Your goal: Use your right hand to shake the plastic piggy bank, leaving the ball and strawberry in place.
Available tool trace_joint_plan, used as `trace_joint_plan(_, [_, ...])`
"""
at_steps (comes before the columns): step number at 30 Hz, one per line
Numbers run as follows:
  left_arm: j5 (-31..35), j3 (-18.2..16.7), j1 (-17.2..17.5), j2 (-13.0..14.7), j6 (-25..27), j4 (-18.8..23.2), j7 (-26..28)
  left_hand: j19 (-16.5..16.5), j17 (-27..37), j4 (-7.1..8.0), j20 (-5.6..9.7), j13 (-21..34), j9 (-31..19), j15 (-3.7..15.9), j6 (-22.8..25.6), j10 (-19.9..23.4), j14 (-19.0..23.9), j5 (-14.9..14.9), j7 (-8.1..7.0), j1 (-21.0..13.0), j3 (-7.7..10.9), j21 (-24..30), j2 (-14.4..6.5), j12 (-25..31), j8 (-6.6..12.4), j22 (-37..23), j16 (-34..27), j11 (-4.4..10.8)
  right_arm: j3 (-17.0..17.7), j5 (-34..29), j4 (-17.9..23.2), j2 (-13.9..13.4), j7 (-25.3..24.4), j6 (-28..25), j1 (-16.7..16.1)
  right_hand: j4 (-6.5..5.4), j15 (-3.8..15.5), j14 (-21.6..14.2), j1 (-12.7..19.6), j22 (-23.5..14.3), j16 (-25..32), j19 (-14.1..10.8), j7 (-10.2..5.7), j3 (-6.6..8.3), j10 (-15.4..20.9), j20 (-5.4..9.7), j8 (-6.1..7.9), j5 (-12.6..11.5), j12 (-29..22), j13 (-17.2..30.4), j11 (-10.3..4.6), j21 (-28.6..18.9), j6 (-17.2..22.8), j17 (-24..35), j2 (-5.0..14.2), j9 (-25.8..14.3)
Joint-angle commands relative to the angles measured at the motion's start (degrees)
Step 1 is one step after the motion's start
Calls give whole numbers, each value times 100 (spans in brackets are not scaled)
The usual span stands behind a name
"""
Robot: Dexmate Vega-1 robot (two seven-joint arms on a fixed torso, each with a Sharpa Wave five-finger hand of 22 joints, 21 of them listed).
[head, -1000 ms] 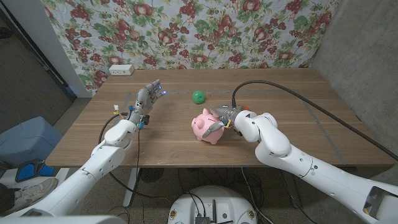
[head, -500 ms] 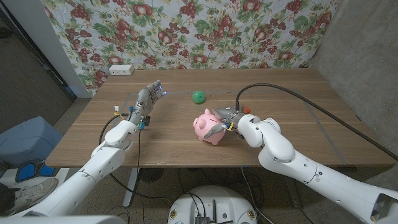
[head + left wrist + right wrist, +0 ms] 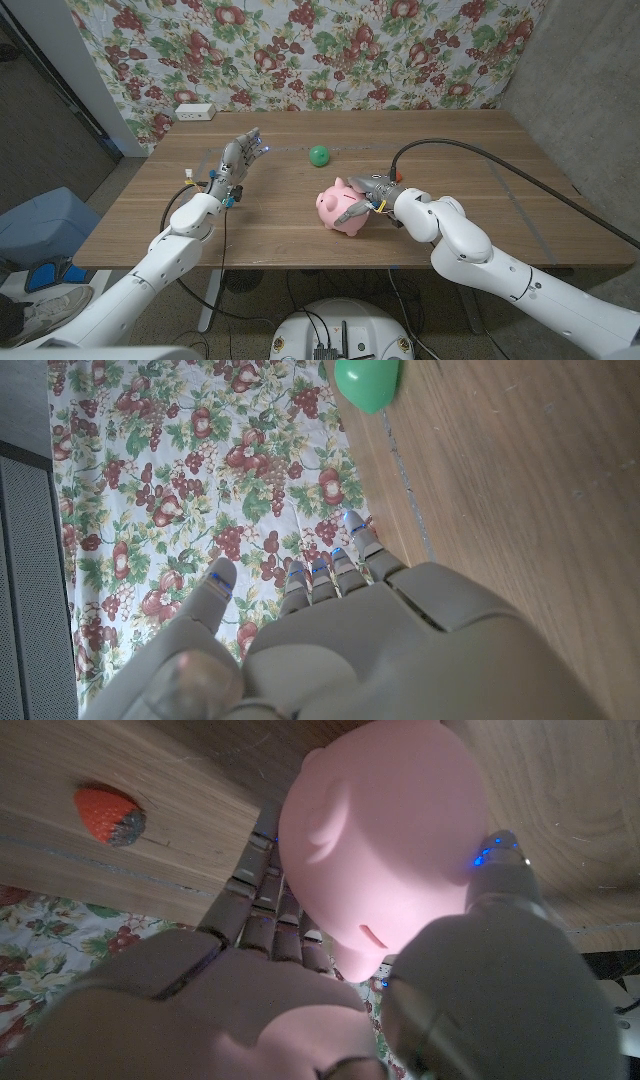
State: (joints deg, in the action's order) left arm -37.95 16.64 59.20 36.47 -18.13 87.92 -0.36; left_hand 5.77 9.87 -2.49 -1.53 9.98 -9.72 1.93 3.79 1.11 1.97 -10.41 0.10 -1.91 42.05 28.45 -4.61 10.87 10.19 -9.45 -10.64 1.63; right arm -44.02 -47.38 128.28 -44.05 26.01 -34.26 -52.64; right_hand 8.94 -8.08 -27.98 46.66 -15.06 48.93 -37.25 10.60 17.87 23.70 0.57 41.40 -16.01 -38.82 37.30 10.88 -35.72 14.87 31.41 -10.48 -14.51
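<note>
Pink piggy bank (image 3: 341, 208) near table (image 3: 480, 150) centre, toward front edge, in grasp of right hand (image 3: 366, 196): fingers (image 3: 262, 885) wrap one flank, thumb (image 3: 497, 870) presses other. Snout faces picture left and slightly toward robot; long axis runs roughly left-right, body tilted. Green ball (image 3: 318, 155) farther back, well apart. Strawberry (image 3: 108, 814) on wood just beyond right hand. Left hand (image 3: 238, 159) raised over table's left side, fingers (image 3: 345, 560) spread, holding nothing.
</note>
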Motion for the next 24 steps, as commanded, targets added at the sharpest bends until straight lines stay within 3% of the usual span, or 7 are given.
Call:
trace_joint_plan(1, [24, 28, -43, -22, 4, -17, -2, 53, 16, -40, 4, 24, -26, -9, -2, 24, 47, -38, 14, 44, -1, -13, -205, 15, 17, -23, 4, 31, 264, 373, 101, -149, -818, 100, -236, 40, 1989, -2497, 1107, -19, 578, 38, -783, 836, 3514, -3, 136, -319, -760, 724, -1450, -65, 4202, 2756, 1177, -279])
trace_joint_plan(15, [76, 26, -61, -23, -11, 27, 52, 70, 13, -54, -2, 24, -26, -14, -3, 24, 55, -37, 14, 37, 3, -48, -202, 14, 19, -24, 5, 26, 570, 854, 70, -221, -1943, 469, -578, 52, 1985, -2568, 1078, -2, 652, 50, -725, 966, 3573, -28, 280, -567, -897, 1007, -1435, -197, 4234, 3098, 1078, -491])
trace_joint_plan(24, [102, 25, -20, -18, 4, 110, 115, 79, 13, -60, -7, 24, -26, -19, -2, 20, 57, -37, 16, 36, 3, -69, -201, 13, 20, -25, 7, 20, 878, 1405, 101, -270, -2412, 654, -798, 41, 1989, -2583, 1053, 8, 680, 64, -718, 1023, 3604, -38, 343, -676, -903, 1036, -1448, -249, 4261, 3250, 1049, -582])
